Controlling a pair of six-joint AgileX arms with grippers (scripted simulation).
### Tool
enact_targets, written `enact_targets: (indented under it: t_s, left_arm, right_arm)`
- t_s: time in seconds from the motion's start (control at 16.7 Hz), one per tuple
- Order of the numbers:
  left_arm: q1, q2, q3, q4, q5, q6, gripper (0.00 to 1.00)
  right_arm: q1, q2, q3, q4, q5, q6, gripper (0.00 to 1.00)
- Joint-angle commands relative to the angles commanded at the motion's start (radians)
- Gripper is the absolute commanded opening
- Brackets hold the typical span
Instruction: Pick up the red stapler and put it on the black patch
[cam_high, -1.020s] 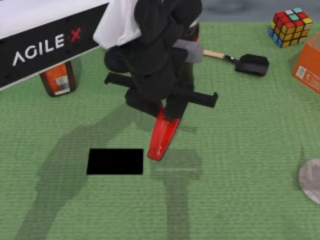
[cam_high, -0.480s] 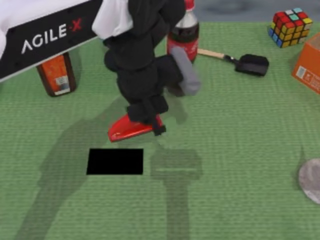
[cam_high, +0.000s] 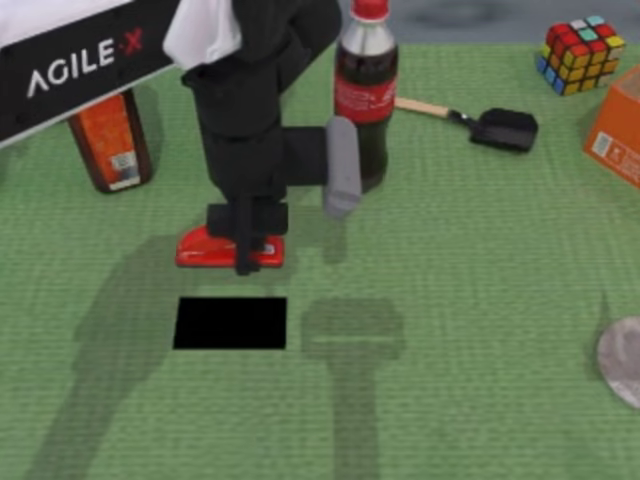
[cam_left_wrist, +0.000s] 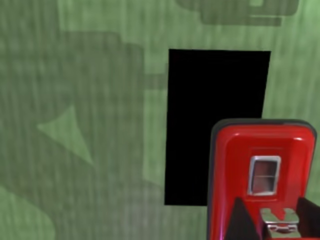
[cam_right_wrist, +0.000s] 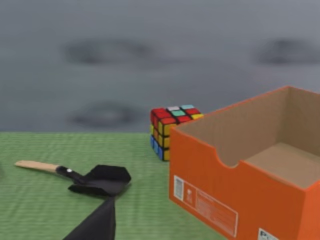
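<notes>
Red stapler (cam_left_wrist: 260, 170): glossy moulded plastic look, shiny metal insert and clip on its face. Black patch (cam_high: 230, 323): flat, matt, no sheen. Desk (cam_high: 480, 300): green woven-cloth texture, matt, fine ribbing. Cola bottle (cam_high: 365, 95): clear glossy plastic, smooth red cap. Spatula (cam_right_wrist: 80, 177): pale wooden handle, matt black head. Orange box (cam_right_wrist: 250, 175): cardboard, matt. Puzzle cube (cam_high: 579, 54): glossy coloured tiles.

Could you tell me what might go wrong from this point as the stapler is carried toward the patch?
The left gripper holds the red stapler beside the black patch, not over it; released now, it would likely miss. The cola bottle stands close behind the arm and might get knocked.
</notes>
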Motion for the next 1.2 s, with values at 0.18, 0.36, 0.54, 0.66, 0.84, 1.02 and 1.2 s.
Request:
enact_targets:
  t_s: [0.18, 0.36, 0.54, 0.66, 0.84, 1.02, 1.2]
  left_arm:
    - [0.0, 0.0, 0.0, 0.0, 0.0, 0.0, 0.0]
    - [-0.005, 0.001, -0.002, 0.005, 0.0, 0.0, 0.0]
    - [0.004, 0.01, -0.065, 0.075, 0.0, 0.005, 0.0]
    - [0.013, 0.025, -0.136, 0.162, 0.0, 0.011, 0.0]
    - [0.026, 0.047, -0.249, 0.302, 0.0, 0.024, 0.0]
    - [0.032, 0.06, -0.311, 0.371, 0.0, 0.033, 0.0]
    - [0.032, 0.06, -0.314, 0.373, 0.0, 0.033, 0.0]
  right_arm:
    - [0.0, 0.0, 0.0, 0.0, 0.0, 0.0, 1.0]
    - [0.0, 0.0, 0.0, 0.0, 0.0, 0.0, 1.0]
    - [0.0, 0.0, 0.0, 0.0, 0.0, 0.0, 1.0]
    - [0.0, 0.0, 0.0, 0.0, 0.0, 0.0, 1.0]
    - [0.0, 0.0, 0.0, 0.0, 0.0, 0.0, 1.0]
    - [0.0, 0.0, 0.0, 0.0, 0.0, 0.0, 1.0]
    - [0.0, 0.0, 0.0, 0.0, 0.0, 0.0, 1.0]
